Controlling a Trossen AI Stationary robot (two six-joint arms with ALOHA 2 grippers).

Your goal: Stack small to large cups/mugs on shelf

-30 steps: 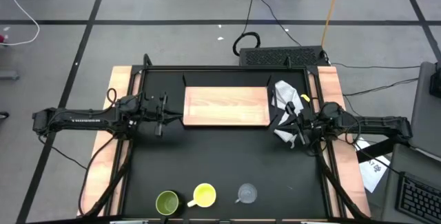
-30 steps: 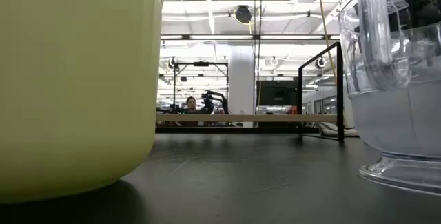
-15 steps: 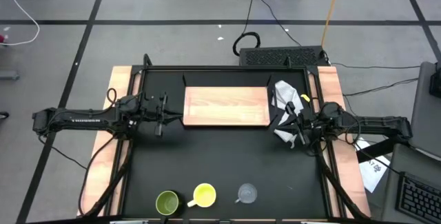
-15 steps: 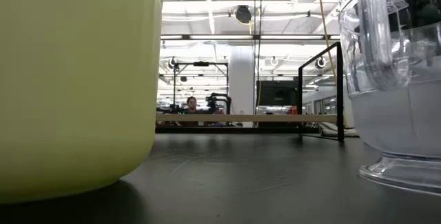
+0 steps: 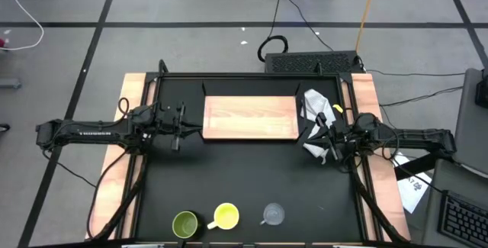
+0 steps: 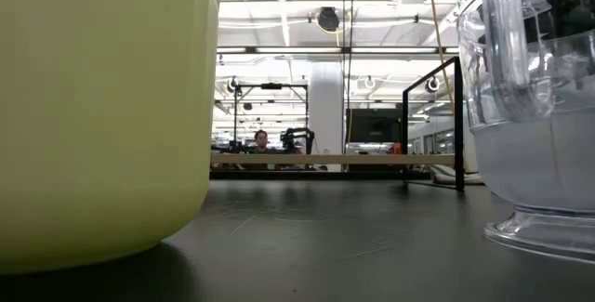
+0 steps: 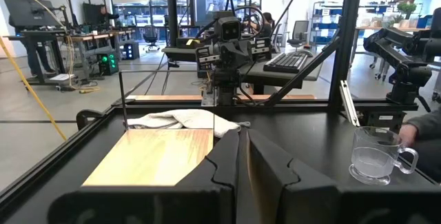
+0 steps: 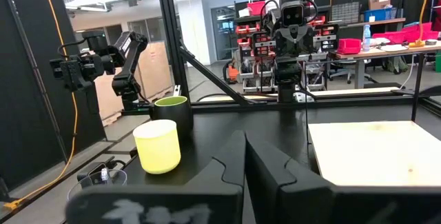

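Nothing on the table has shifted across the last second; only a person far back in the room, seen in the low view, has changed position slightly.

Left gripper [image 5: 185, 128]: jaws pressed together, grasping nothing, hanging just left of the shelf [image 5: 250, 117] at mid frame in the high view. Right gripper [image 5: 319, 136]: jaws likewise clenched and empty, just right of the shelf, beside the white cloth [image 5: 316, 103]. Both arms sit mirrored at the table's two sides, which reads as a rest pose before any reach.

Shelf lies flat in the upper centre of the black table [image 5: 252, 187], bare on top. Judgement: nothing has been stacked yet.

Three vessels stand in a row along the bottom edge of the high view, apart from one another: dark olive-green mug [image 5: 185, 224] at left, yellow mug [image 5: 226, 217] in the middle, clear glass cup [image 5: 272, 215] at right. All upright, mouths up, well apart from both grippers and the shelf.

Judgement: the row is a start layout, with the smallest mug to go on the shelf first.
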